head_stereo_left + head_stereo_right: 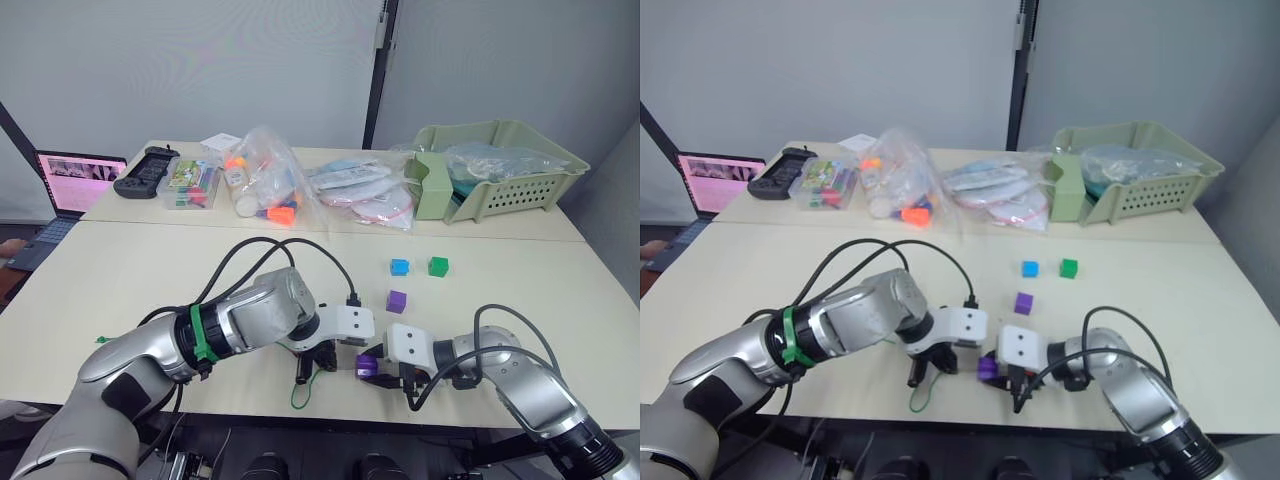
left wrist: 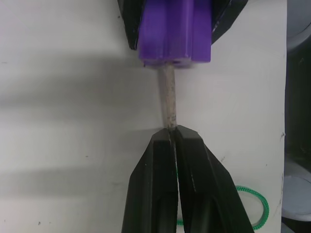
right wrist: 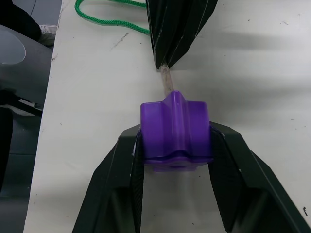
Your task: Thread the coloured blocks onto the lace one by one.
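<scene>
Near the table's front edge my right gripper [image 3: 176, 160] is shut on a purple block [image 3: 176, 128]. My left gripper [image 2: 174, 135] is shut on the green lace [image 1: 300, 395], pinching it just behind the stiff tan tip [image 2: 168, 99]. The tip's far end is inside the hole of that purple block [image 2: 175, 31]. The two grippers [image 1: 335, 362] face each other, a few centimetres apart. Farther back on the table lie a second purple block [image 1: 397, 301], a blue block [image 1: 400, 267] and a dark green block [image 1: 438, 266], all loose. The lace's slack curls toward the table edge.
At the back stand a pale green basket [image 1: 500, 170], clear bags with orange toy pieces [image 1: 270, 190], a small clear box [image 1: 190, 185] and a black controller [image 1: 145, 170]. A laptop [image 1: 70, 185] sits at far left. Black cables [image 1: 260, 255] loop over my left arm.
</scene>
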`<state>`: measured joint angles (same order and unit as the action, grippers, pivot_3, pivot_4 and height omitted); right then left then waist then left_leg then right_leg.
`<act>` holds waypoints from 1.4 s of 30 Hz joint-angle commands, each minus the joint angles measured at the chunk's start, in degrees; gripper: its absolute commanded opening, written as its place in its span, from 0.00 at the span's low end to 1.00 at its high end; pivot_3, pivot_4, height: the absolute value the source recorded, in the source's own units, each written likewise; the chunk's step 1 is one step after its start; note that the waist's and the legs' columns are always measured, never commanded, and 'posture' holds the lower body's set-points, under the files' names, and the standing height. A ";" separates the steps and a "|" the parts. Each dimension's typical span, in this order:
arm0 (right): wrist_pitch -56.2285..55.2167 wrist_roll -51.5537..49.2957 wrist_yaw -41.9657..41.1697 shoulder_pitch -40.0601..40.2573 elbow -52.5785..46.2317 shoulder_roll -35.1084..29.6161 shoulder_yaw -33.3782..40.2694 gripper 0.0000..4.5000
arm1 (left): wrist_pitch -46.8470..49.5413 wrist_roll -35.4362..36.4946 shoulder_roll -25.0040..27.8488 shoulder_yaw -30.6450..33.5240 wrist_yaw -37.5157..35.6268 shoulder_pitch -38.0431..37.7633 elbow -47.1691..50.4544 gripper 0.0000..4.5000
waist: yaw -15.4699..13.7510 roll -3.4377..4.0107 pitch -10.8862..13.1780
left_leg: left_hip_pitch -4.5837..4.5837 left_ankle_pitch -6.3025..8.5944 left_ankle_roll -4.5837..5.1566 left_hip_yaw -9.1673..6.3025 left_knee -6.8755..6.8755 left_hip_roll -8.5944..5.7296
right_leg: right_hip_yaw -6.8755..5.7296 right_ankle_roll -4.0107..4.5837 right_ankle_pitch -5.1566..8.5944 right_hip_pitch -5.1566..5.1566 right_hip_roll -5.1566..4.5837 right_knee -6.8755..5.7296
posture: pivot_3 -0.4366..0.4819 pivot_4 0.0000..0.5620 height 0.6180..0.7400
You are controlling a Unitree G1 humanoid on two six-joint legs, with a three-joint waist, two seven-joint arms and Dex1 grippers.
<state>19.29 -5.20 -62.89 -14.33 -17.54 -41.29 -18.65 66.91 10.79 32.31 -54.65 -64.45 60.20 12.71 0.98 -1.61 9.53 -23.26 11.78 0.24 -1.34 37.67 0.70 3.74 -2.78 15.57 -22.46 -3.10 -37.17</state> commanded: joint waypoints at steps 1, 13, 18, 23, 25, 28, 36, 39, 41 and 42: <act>0.92 -0.03 -0.65 1.10 -1.18 -0.02 -1.90 0.30 | -0.11 -0.34 -1.23 1.15 0.71 1.19 -0.09 0.00 | 0.00 0.00 0.00 | 0.00 0.00 0.00 0.00 0.00 0.00 | 0.00 0.00 0.00 0.00 0.00 0.00 | 0.48 0.27 1.00; 1.53 -0.01 -0.37 1.18 -1.54 0.19 -1.92 0.30 | -0.55 1.00 -5.24 5.05 2.87 -0.54 -1.38 0.00 | -0.04 0.00 0.00 | -0.01 0.00 0.00 0.00 0.02 -0.01 | 0.00 0.00 0.00 0.00 -0.01 0.00 | 0.48 0.27 1.00; 1.89 -0.10 -0.11 1.26 -1.78 0.31 -1.80 0.30 | -4.08 0.13 -4.90 6.27 3.86 -3.94 -1.79 0.00 | -0.15 0.00 0.00 | 0.01 0.00 0.00 -0.01 0.03 -0.01 | 0.00 0.09 -0.05 0.04 -0.02 0.00 | 0.48 0.27 1.00; 1.93 -0.10 0.02 1.57 -1.80 0.18 -1.55 0.30 | -8.11 -0.46 -3.58 9.20 4.19 -6.50 -3.29 0.15 | -0.16 0.01 -0.01 | 0.08 0.00 0.00 -0.01 0.04 -0.02 | 0.00 0.08 -0.05 0.10 -0.03 0.00 | 0.48 0.27 1.00; 1.97 -0.16 0.12 1.71 -1.89 0.13 -1.49 0.30 | -8.98 -0.79 -2.85 9.88 4.12 -6.92 -3.53 0.29 | -0.11 0.01 -0.01 | 0.05 0.00 0.00 -0.02 0.04 -0.02 | -0.01 0.08 -0.05 0.08 -0.03 0.00 | 0.48 0.27 1.00; 1.85 -0.11 0.19 1.79 -1.68 0.01 -1.45 0.30 | -9.70 -0.90 -1.50 11.06 3.91 -7.38 -3.33 0.50 | -0.08 0.01 -0.01 | 0.03 0.00 0.00 -0.01 0.03 -0.02 | 0.00 0.10 -0.06 0.05 -0.03 0.00 | 0.48 0.27 1.00; 1.58 -0.11 0.55 1.96 -1.00 0.00 -1.14 0.30 | -5.66 4.44 4.22 17.33 2.43 -13.98 5.18 0.65 | -0.03 0.02 -0.01 | 0.01 0.01 0.00 -0.02 0.02 0.00 | -0.01 0.19 -0.12 0.03 -0.03 0.00 | 0.48 0.27 1.00; 1.58 -0.12 0.65 1.94 -0.94 0.07 -1.12 0.30 | -5.61 4.95 5.44 18.67 3.83 -17.35 7.10 0.65 | -0.08 0.01 -0.01 | 0.03 0.01 0.00 -0.02 0.02 0.01 | -0.01 0.22 -0.13 0.03 -0.02 0.00 | 0.48 0.27 1.00; 1.55 -0.13 0.66 1.85 -0.83 0.17 -1.14 0.30 | -5.96 4.72 5.37 18.88 4.78 -18.72 7.00 0.65 | -0.13 0.00 0.00 | 0.03 0.01 0.00 -0.02 0.02 0.02 | -0.02 0.23 -0.13 0.05 -0.02 0.01 | 0.48 0.27 1.00; 1.53 -0.13 0.66 1.76 -0.74 0.25 -1.18 0.30 | -7.05 3.99 5.39 18.55 5.38 -19.30 6.67 0.65 | -0.14 0.01 -0.01 | 0.03 0.01 0.00 -0.02 0.03 0.01 | -0.02 0.22 -0.13 0.06 -0.03 0.01 | 0.48 0.27 1.00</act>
<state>20.57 -5.32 -61.70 -13.22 -18.59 -41.23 -18.21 60.86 15.45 37.66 -36.67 -59.90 41.53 18.45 0.84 -1.60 9.52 -23.21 11.79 0.24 -1.36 37.70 0.72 3.72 -2.57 15.44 -22.39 -3.13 -37.16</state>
